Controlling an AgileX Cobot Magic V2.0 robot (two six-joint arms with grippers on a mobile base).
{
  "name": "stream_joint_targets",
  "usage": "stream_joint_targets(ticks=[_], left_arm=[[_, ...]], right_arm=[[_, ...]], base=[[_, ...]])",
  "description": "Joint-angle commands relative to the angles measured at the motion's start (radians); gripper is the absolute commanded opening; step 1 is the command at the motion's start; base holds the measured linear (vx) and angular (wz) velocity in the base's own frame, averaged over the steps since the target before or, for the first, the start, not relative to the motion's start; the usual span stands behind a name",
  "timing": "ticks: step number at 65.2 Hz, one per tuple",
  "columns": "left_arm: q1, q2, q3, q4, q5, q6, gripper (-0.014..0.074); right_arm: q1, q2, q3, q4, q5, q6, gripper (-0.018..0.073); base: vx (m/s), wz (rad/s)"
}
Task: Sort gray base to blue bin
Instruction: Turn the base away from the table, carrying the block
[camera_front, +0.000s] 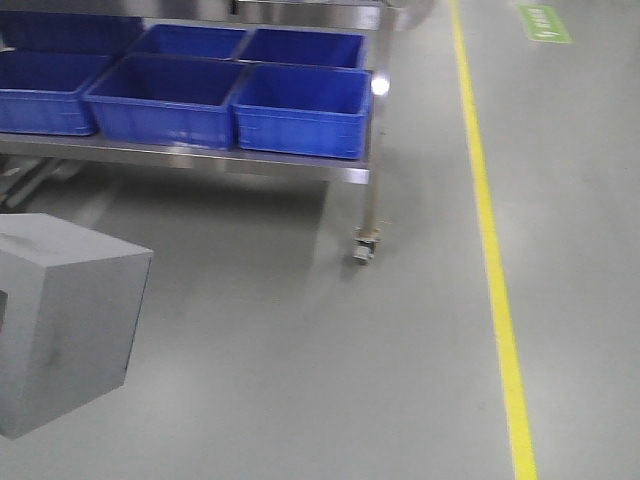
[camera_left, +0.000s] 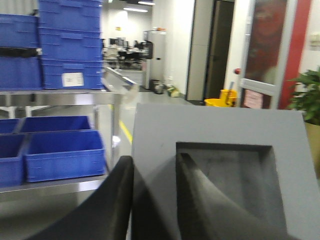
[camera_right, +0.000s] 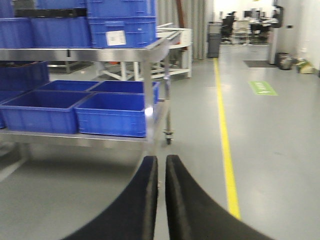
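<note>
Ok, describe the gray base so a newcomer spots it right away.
Start at the steel cart of blue bins. Nearer the camera, at lower left, the left pincer holds the gray base. It alone is a pale gray cube with a square recess.

Steel wheeled rack (camera_front: 280, 165): the lower shelf carries open blue bins (camera_front: 300, 110) in two rows, side by side and touching. Its upper shelf (camera_right: 75, 53) carries stacked blue crates (camera_right: 120, 15), one with a white label (camera_right: 116, 37). The rack stands on a gray floor (camera_front: 300, 350), one caster (camera_front: 363, 250) visible at the corner leg. A yellow line (camera_front: 495, 260) runs along the floor right of the rack, with a green marking (camera_front: 543, 22) beyond it.
</note>
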Motion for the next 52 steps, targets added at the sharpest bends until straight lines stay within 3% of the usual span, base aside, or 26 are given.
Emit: stream_joint_targets(ticks=[1,52], left_arm=[[-0.006,0.008,-0.029,-0.016,-0.1,-0.007,-0.0005],[-0.006,0.008,-0.029,-0.016,-0.1,-0.007,-0.0005]], right_arm=[[-0.004,-0.009,-0.004,-0.006,-0.079,-0.007,-0.0004],[-0.004,-0.009,-0.004,-0.006,-0.079,-0.007,-0.0004]], base=[[0.24,0.51],[0.23,0.59]])
